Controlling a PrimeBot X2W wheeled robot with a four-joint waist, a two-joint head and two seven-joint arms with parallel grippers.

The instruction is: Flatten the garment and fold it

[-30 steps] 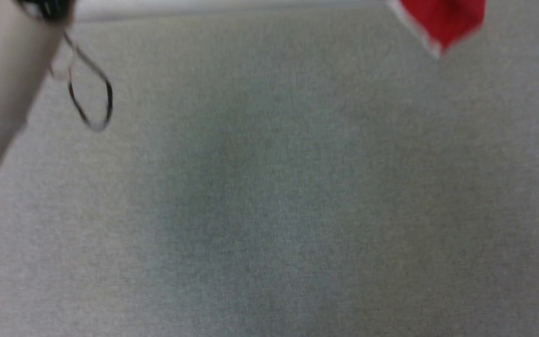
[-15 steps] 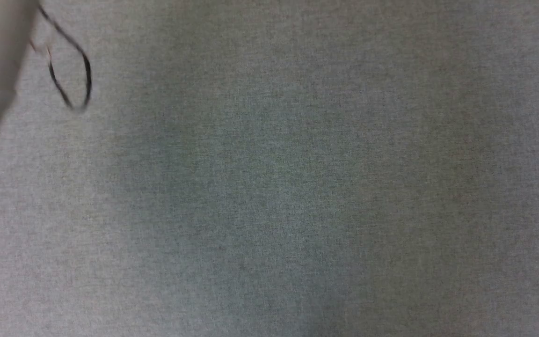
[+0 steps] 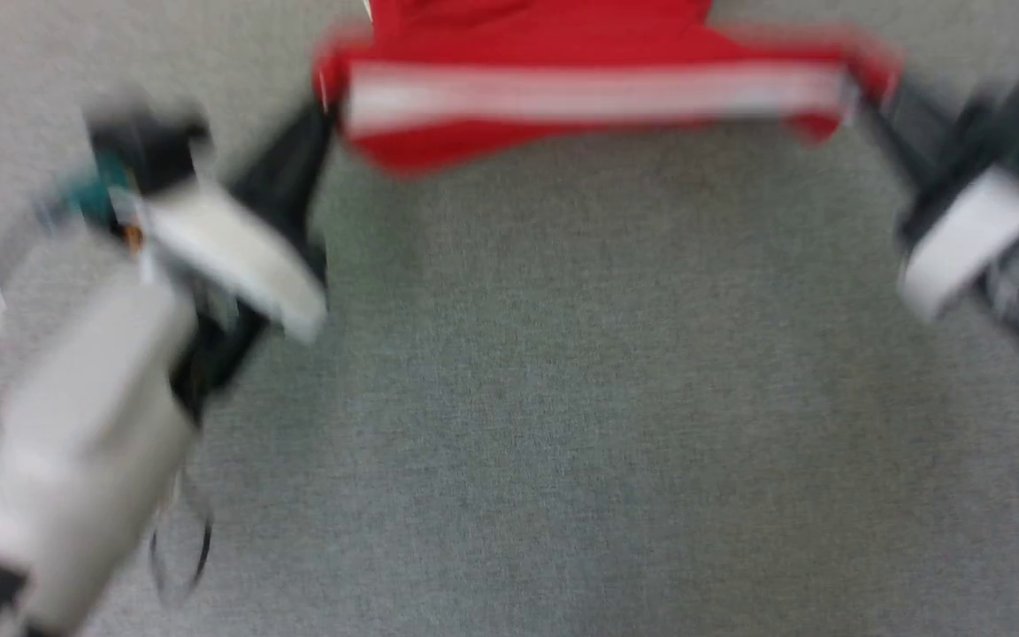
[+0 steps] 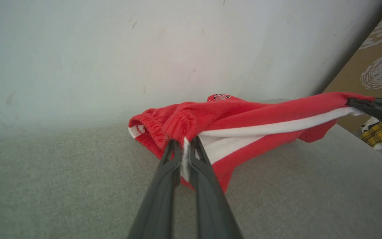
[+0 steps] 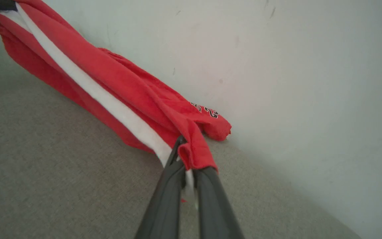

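Observation:
The garment [image 3: 554,31], red shorts with a broad white side band, hangs stretched between both grippers at the top of the blurred head view, just above the grey table. My left gripper [image 3: 325,119] is shut on its left end and my right gripper [image 3: 868,97] on its right end. In the left wrist view, the left gripper [image 4: 185,149] pinches the white band beside the gathered waistband of the garment [image 4: 244,113]; the right gripper [image 4: 355,103] holds the far end. In the right wrist view, the right gripper [image 5: 186,162] clamps a red and white edge of the garment [image 5: 111,76].
A grey cloth-covered table [image 3: 563,398] lies under the garment and ends at a pale wall [image 4: 144,49]. A brown panel with pale swirls [image 4: 376,73] and a yellow checked cloth [image 4: 378,134] lie past the table's right side. A thin black cable [image 3: 178,548] loops off my left arm.
The head camera has swung. Earlier it caught my left forearm, a cable and at first a red corner; now both grippers and the stretched garment are in view.

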